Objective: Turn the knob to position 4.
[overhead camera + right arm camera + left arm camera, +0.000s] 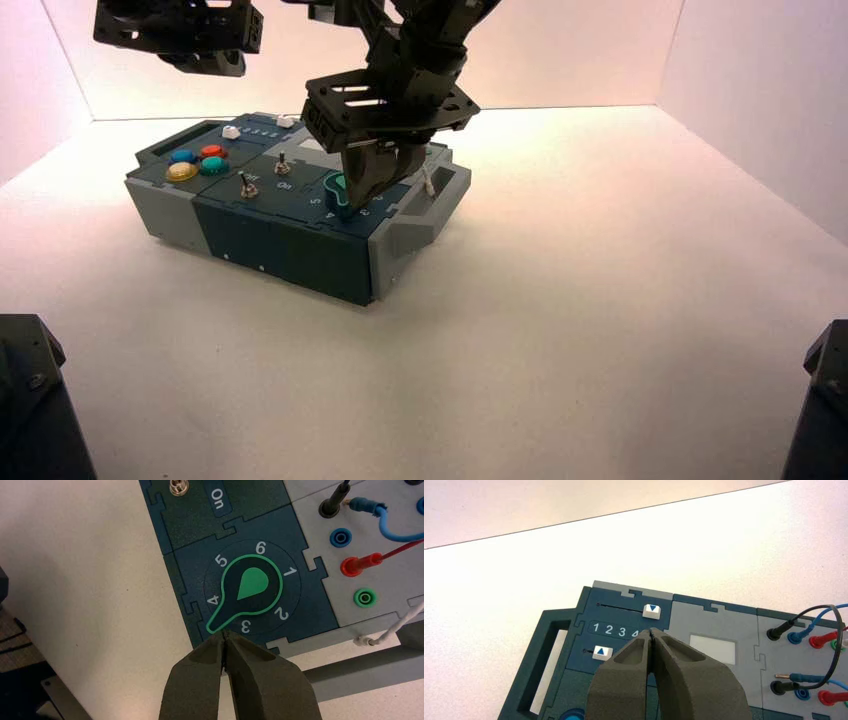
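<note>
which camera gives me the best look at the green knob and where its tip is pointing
The right wrist view. It looks straight down on the knob, with its tip between the white 3 and position 4, just beyond the shut right hand. The high view shows only a sliver of it beside that hand; the left wrist view misses it.

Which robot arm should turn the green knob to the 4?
The right one. The right gripper hangs shut just off the knob, whose tip lies between 3 and the 4. The left gripper is shut above the sliders at the box's far side.
</note>
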`<control>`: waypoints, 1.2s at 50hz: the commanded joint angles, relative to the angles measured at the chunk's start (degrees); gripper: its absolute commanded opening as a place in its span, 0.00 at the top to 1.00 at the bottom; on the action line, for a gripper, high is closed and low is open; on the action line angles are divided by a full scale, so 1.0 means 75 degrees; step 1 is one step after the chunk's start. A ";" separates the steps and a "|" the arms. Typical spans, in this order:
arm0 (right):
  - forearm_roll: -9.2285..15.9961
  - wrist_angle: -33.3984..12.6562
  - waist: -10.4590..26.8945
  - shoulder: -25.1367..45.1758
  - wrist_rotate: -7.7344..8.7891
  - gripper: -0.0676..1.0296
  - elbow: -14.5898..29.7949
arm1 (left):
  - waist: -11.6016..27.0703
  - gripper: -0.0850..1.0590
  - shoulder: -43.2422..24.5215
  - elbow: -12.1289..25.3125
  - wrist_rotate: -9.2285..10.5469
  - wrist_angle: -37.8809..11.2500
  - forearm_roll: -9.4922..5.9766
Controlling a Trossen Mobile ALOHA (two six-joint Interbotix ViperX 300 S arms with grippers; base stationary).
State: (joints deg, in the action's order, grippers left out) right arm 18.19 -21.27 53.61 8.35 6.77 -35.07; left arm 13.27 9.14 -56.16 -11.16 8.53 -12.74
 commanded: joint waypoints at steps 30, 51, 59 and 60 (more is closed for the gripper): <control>0.0012 0.0023 -0.0012 -0.0047 -0.0023 0.96 0.0316 | -0.0012 0.95 0.0164 0.0059 0.0000 0.0070 0.0012; 0.0012 0.0000 -0.0012 0.0023 -0.0012 0.96 0.0387 | -0.0012 0.95 0.0164 0.0047 0.0012 0.0070 0.0012; 0.0012 0.0012 -0.0012 0.0047 -0.0012 0.96 0.0422 | -0.0023 0.95 0.0164 0.0059 0.0012 0.0070 0.0012; 0.0012 0.0000 -0.0012 0.0047 -0.0023 0.96 0.0422 | -0.0012 0.95 0.0164 0.0047 0.0012 0.0070 0.0012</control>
State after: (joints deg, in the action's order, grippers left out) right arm 18.19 -21.45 53.53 9.58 6.77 -33.57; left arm 13.27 9.14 -56.25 -11.16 8.53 -12.74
